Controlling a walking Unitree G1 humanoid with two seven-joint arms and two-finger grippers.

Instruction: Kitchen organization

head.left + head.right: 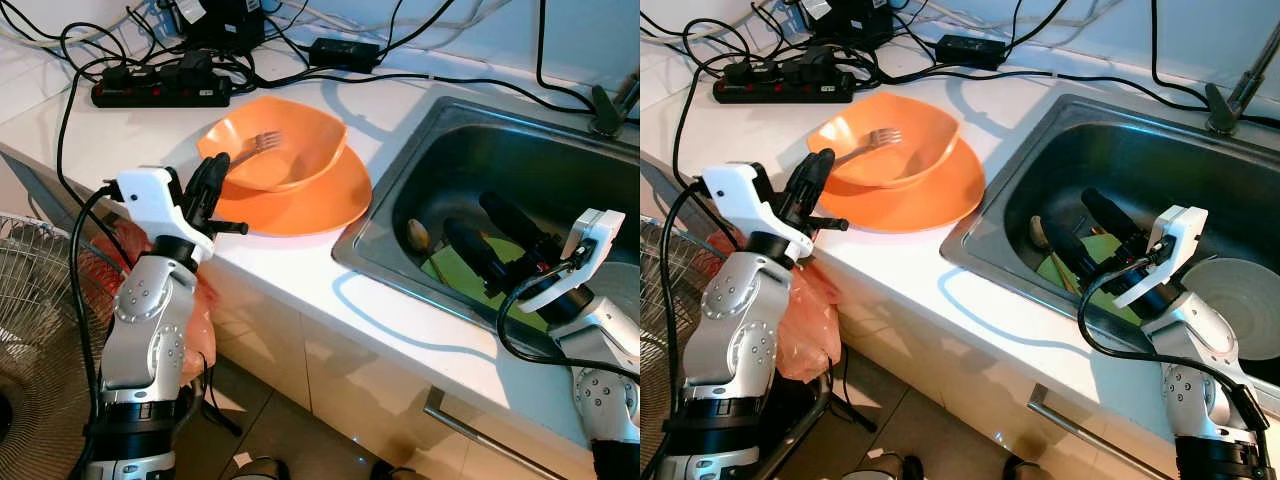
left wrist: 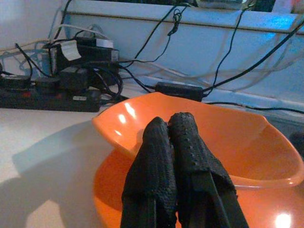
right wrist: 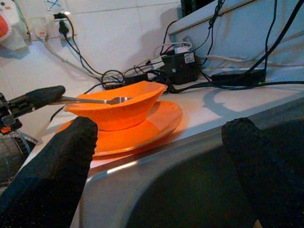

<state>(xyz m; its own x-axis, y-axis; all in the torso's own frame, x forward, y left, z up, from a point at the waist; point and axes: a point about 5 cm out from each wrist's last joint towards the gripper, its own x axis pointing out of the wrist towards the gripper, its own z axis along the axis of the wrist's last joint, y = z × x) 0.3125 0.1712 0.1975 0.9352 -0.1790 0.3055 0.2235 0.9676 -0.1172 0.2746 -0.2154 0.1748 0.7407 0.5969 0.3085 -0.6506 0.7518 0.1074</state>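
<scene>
An orange bowl [image 1: 285,150] sits on an orange plate [image 1: 310,205] on the white counter, left of the sink [image 1: 470,140]. A metal fork [image 1: 262,142] is held over the bowl, tines inward, its handle reaching over the near-left rim. My left gripper [image 1: 213,172] is at that rim, shut on the fork's handle. The right wrist view shows the handle [image 3: 95,100] running into the left gripper's black tip. My right gripper [image 1: 472,218] is open over the sink, above a green item [image 1: 470,275] and a spoon [image 1: 418,235].
A white bowl [image 1: 1240,290] lies in the sink's right part. A black power strip [image 1: 160,93] and tangled cables crowd the counter's back, with the faucet base [image 1: 605,110] at the far right. A fan [image 1: 30,330] and an orange plastic bag [image 1: 805,320] are below the counter's left edge.
</scene>
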